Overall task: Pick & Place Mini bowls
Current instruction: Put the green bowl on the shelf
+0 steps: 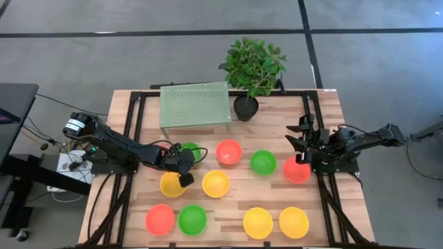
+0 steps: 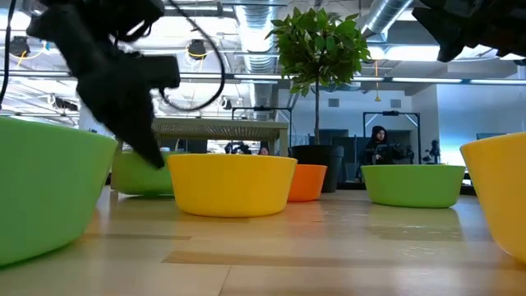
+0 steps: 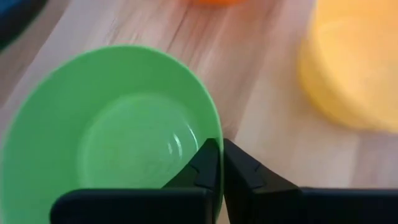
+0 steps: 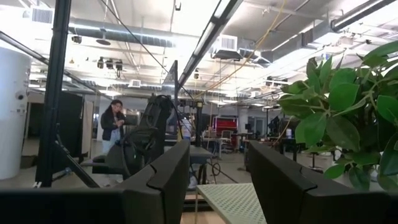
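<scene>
Several mini bowls in red-orange, green and yellow sit upright on the wooden table (image 1: 228, 200). My left gripper (image 3: 221, 144) is at the green bowl (image 1: 193, 149) in the far row, between a yellow bowl (image 1: 169, 187) and a red-orange bowl (image 1: 228, 152), and is shut on it. In the low view this green bowl (image 2: 141, 174) appears to rest on its base. My right gripper (image 4: 217, 149) is open and raised near the table's right side (image 1: 302, 142), just beyond a red-orange bowl (image 1: 296, 171). It touches nothing. My left gripper pinches the green bowl's rim (image 3: 208, 118) on the side toward the table's near edge, one finger inside the bowl and one finger (image 3: 245, 165) outside. The fingers slant down from the table's left. The bowl stays upright; in the low view its base seems to be on the table.
A black pot with a leafy plant (image 1: 246, 107) and a green perforated rack (image 1: 195, 104) stand at the far edge. A yellow bowl (image 1: 215, 183) lies close to the held bowl. More bowls line the near edge (image 1: 192, 219). People show in the room behind.
</scene>
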